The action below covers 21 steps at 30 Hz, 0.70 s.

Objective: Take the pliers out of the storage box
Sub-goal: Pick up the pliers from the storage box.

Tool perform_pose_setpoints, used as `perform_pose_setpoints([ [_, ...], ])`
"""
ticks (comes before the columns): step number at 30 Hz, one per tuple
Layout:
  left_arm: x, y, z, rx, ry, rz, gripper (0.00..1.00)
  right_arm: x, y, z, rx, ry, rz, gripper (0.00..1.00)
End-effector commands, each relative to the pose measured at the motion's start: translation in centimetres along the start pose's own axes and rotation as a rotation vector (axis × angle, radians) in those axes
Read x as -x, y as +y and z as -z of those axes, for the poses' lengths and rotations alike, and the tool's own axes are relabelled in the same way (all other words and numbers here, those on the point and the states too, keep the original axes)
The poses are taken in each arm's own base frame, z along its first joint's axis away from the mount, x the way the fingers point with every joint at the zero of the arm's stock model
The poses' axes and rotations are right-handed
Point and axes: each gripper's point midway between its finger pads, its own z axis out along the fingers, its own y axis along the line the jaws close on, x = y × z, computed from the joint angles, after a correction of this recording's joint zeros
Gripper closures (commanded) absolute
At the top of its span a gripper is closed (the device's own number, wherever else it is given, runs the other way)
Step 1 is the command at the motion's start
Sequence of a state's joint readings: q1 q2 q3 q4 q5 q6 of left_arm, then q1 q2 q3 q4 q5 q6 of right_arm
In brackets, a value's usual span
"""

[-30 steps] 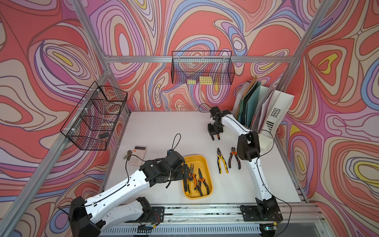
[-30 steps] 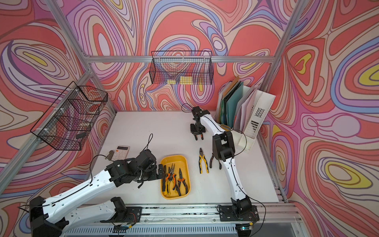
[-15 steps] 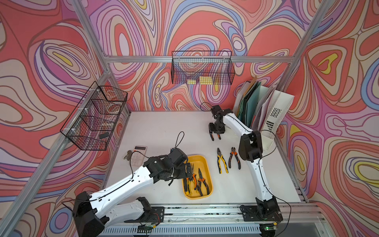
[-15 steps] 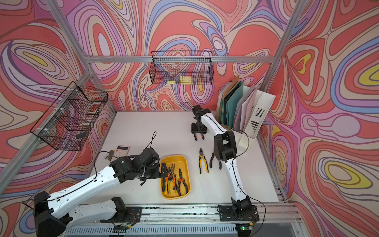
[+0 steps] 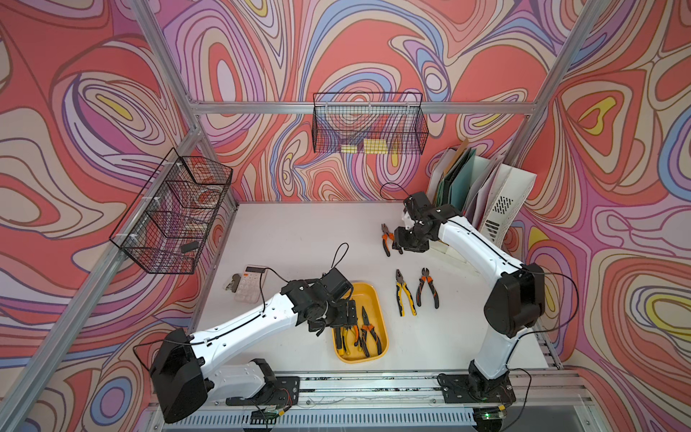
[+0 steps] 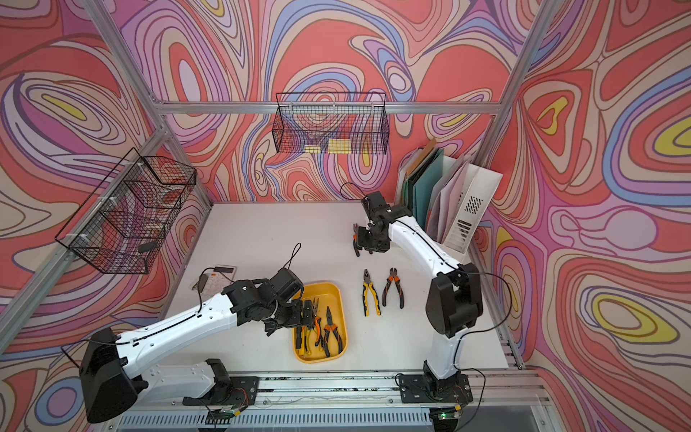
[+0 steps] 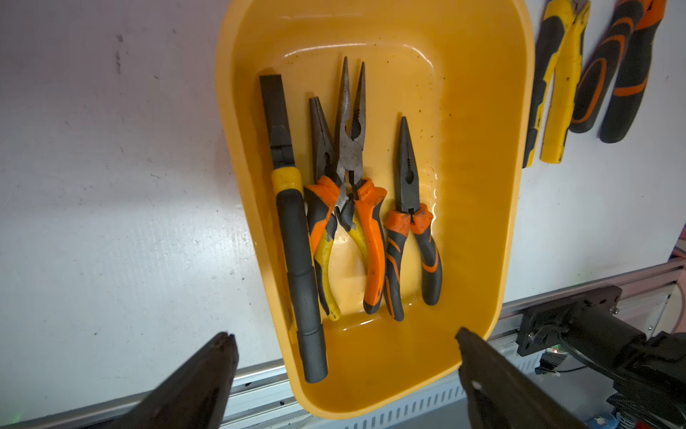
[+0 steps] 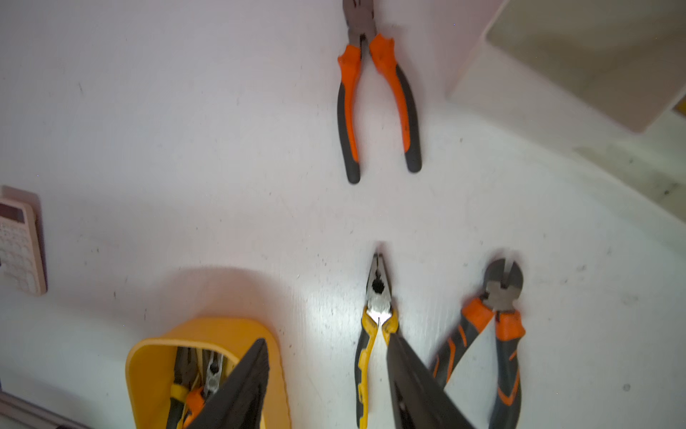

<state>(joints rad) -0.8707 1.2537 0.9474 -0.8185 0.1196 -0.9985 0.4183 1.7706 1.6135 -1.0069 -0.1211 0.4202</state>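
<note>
Left wrist: my left gripper [image 7: 343,336] gapes above four pliers [image 7: 349,148] in the tray [image 7: 482,185]. At one o'clock my right gripper [image 8: 326,340] is parted, empty.

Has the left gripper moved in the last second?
Yes. The left gripper has moved from the tray's left rim inward, toward the right arm's side. It now hangs open over the pliers in the tray.

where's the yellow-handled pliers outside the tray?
In both top views the yellow-handled pliers lie between the storage box and the orange-handled cutters, on the robot's right side.
</note>
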Motion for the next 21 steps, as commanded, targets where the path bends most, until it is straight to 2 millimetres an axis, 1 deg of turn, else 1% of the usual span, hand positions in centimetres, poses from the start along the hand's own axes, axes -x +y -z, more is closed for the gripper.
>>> perform_pose_setpoints([
  [1, 0.3, -1.4, 0.4, -0.044, -0.006, -0.017, 0.04, -2.6, 2.3, 1.5, 0.066, -0.023, -0.012, 0.46],
  [4, 0.3, -1.3, 0.4, -0.045, -0.016, -0.011, 0.05, -5.8, 3.4, 2.2, 0.091, -0.015, -0.012, 0.47],
  [6, 0.5, -0.8, 0.7, -0.036, -0.040, -0.005, 0.05, -7.8, 4.4, 2.6, 0.108, -0.008, -0.007, 0.48],
  [8, 0.6, -0.2, 1.1, -0.034, -0.075, 0.007, 0.05, -9.8, 5.2, 2.6, 0.116, 0.007, -0.004, 0.48],
  [11, 0.7, 0.6, 1.4, -0.047, -0.117, 0.026, 0.05, -12.9, 7.3, 2.1, 0.140, 0.038, 0.021, 0.47],
  [13, 0.5, 1.1, 1.4, -0.048, -0.126, 0.036, 0.05, -14.6, 8.4, 1.5, 0.137, 0.062, 0.033, 0.43],
  [15, 0.2, 1.6, 1.2, -0.041, -0.124, 0.044, 0.05, -16.2, 9.7, 0.5, 0.150, 0.087, 0.044, 0.41],
  [18, -0.1, 2.3, 1.2, -0.031, -0.124, 0.059, 0.05, -18.1, 10.9, -1.6, 0.150, 0.132, 0.054, 0.40],
  [21, -0.1, 3.0, 1.7, -0.024, -0.151, 0.072, 0.05, -19.4, 11.7, -3.5, 0.124, 0.172, 0.071, 0.40],
])
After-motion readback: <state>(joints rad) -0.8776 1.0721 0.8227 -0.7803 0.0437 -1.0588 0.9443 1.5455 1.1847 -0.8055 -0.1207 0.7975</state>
